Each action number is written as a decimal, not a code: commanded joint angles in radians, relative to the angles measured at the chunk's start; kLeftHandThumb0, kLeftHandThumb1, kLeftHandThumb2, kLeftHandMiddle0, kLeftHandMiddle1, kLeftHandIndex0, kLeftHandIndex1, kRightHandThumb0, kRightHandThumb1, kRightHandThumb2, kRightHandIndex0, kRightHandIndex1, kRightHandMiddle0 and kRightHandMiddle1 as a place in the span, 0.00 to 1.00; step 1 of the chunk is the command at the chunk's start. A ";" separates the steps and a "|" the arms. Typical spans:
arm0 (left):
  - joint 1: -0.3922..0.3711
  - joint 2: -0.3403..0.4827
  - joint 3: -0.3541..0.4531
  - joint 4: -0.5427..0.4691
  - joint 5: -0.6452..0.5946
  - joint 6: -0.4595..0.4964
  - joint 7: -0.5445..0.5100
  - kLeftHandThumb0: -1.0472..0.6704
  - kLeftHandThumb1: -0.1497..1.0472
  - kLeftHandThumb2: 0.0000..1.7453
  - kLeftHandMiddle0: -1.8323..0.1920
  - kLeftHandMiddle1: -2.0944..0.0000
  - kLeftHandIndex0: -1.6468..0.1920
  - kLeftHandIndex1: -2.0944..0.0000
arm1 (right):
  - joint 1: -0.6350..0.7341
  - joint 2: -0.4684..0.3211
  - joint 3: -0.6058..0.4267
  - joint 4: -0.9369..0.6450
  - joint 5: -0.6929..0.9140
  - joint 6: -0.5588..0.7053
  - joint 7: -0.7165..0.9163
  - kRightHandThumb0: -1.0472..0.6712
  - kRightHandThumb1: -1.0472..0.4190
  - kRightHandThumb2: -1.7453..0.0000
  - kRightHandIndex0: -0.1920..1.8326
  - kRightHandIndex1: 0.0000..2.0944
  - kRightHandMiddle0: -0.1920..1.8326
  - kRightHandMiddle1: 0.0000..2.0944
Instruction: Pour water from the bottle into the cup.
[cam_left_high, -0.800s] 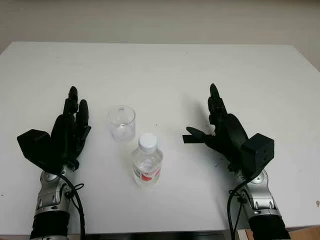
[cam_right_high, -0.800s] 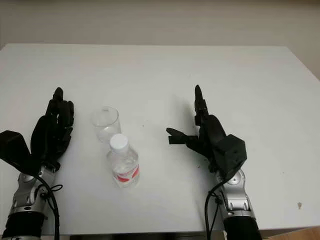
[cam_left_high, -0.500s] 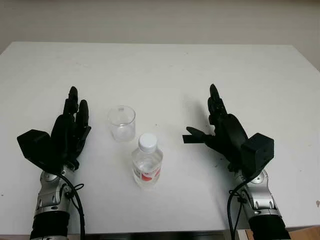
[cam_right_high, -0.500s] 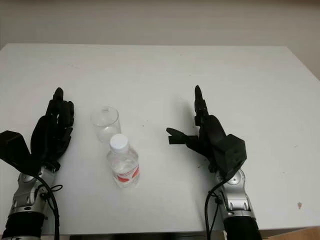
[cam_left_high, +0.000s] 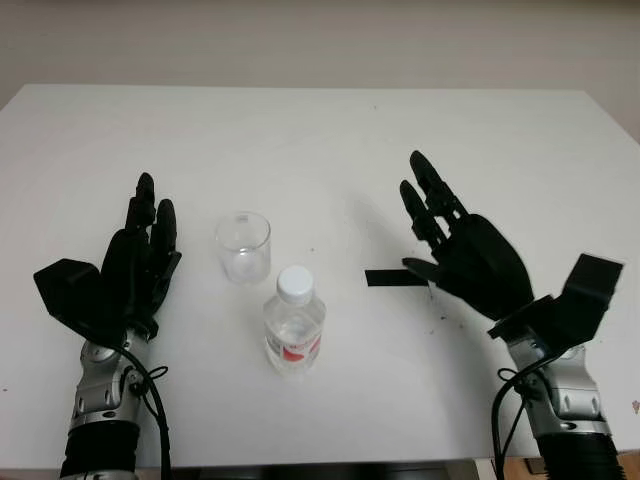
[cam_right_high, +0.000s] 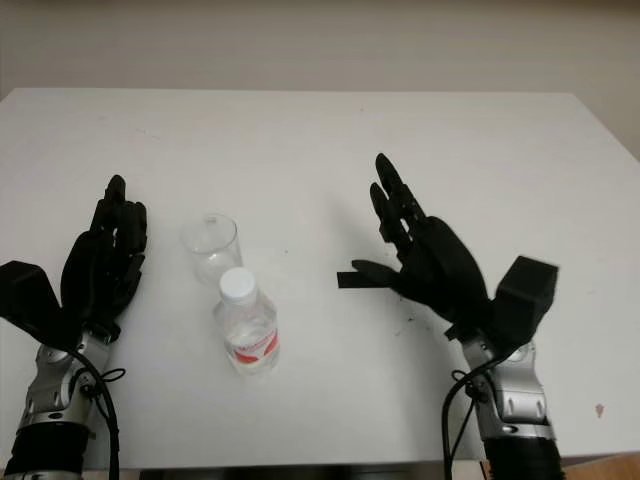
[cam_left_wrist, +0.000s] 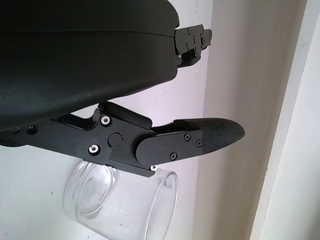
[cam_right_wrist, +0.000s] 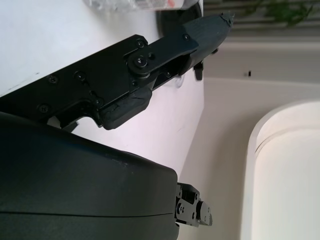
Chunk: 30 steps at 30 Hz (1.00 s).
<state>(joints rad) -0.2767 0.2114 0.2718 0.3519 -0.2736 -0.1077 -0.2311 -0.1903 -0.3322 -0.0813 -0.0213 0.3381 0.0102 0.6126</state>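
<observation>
Nearest us, the bottle (cam_left_high: 294, 330) stands upright on the white counter (cam_left_high: 320, 130), white cap on, red label low on its body, water visible inside. Its long axis is vertical, so we judge a side grasp around the body is the approach called for.

The left robot hand (cam_left_high: 135, 265) sits open over the counter beside the cup, holding nothing. The right robot hand (cam_left_high: 455, 250) is open and raised above the counter, palm turned inward toward the bottle, thumb pointing at it, empty.

Key relation: the bottle lies between the two robot hands, inboard of the right one, with a black strip on the counter between thumb tip and bottle. The left robot hand appears slightly nearer the bottle, but the right one is oriented toward it, so we judge it the likely grasping hand; it would need to travel sideways and down.

Just beyond the bottle, slightly toward the left side, stands the clear cup (cam_left_high: 243, 246), upright, mouth up, apparently empty. Cup and bottle are near but not touching. No pouring has begun.
</observation>
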 joint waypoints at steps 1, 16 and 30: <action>-0.007 0.007 0.005 -0.008 -0.001 0.000 0.000 0.20 1.00 0.30 0.98 0.97 0.97 0.97 | 0.010 -0.022 0.001 -0.047 0.016 0.015 0.024 0.09 0.15 0.97 0.00 0.01 0.01 0.01; -0.028 0.008 0.001 0.012 0.003 -0.001 0.000 0.20 1.00 0.30 0.98 0.97 0.97 0.97 | 0.080 -0.007 0.095 -0.084 0.036 0.058 0.118 0.09 0.15 0.97 0.00 0.00 0.00 0.00; -0.078 0.007 0.004 0.060 0.007 -0.019 0.010 0.20 1.00 0.29 0.96 0.97 0.96 0.97 | 0.044 0.030 0.192 0.006 -0.028 0.059 0.133 0.11 0.17 0.97 0.01 0.02 0.01 0.02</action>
<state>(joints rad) -0.3326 0.2114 0.2709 0.4065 -0.2672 -0.1144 -0.2201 -0.1270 -0.3055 0.1074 -0.0183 0.3120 0.0664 0.7393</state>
